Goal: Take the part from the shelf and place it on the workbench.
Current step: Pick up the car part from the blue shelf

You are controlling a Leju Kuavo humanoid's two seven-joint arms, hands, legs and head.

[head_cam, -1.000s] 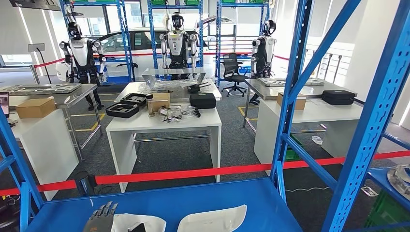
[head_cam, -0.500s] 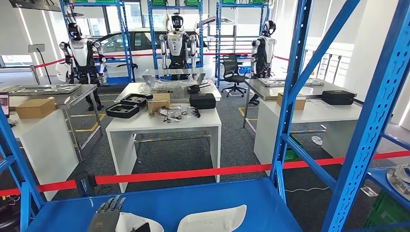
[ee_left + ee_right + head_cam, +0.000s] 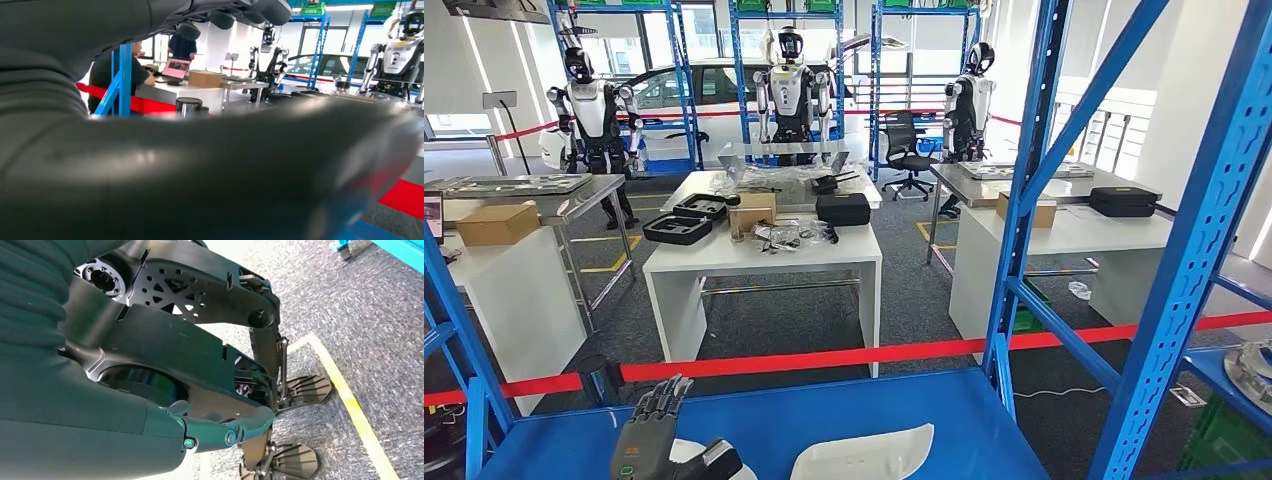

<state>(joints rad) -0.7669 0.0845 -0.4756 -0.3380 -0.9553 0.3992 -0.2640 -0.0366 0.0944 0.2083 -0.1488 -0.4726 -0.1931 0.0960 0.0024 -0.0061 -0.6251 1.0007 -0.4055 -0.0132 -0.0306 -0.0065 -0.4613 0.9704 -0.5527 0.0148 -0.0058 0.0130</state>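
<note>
1. Across the bottom of your head view runs the blue shelf (image 3: pixel 824 420), framed by blue uprights (image 3: pixel 1024 200) on the right and lower left.
2. Beyond the shelf you see a red barrier tape (image 3: pixel 824 358) stretched across, and behind it a white bench (image 3: pixel 764 262) carrying black cases, a cardboard box and loose cables.
3. Farther back three other humanoid robots (image 3: pixel 791 85) stand before more blue racking and a white car.
4. On the shelf deck lie two white parts: one part (image 3: pixel 864 455) rests free near the front edge, right of the left hand; the other white part (image 3: pixel 686 452) lies under that hand and is mostly covered by it.
5. Your left hand (image 3: pixel 659 440) sits over that covered part, fingers (image 3: pixel 664 395) spread and pointing away from you, thumb out to the side above the white surface. You cannot tell whether it touches the part.
6. Your right hand (image 3: pixel 220 432) hangs low beside the robot's body over grey floor; whether it is spread or curled cannot be told.
</note>
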